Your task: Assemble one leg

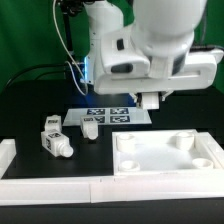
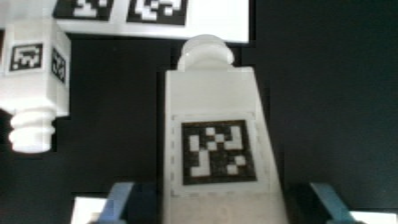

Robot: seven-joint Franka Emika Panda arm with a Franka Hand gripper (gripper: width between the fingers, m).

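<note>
In the wrist view a white leg [image 2: 214, 110] with a black-and-white tag lies lengthwise between my blue fingertips [image 2: 125, 200]. Its rounded end points toward the marker board [image 2: 151, 12]. My gripper [image 2: 226, 202] is partly closed, most likely holding the leg. A second tagged leg [image 2: 36, 80] lies beside it. In the exterior view my gripper [image 1: 150, 100] hangs low at the marker board's [image 1: 105, 113] right end, mostly hidden by the arm. Two legs [image 1: 55, 136] lie at the left and another [image 1: 90, 128] near the board.
The wide white tray-like board with round sockets [image 1: 165, 152] lies at the exterior view's right front. A low white wall [image 1: 50, 190] runs along the front and left edge of the black table. A green backdrop stands behind.
</note>
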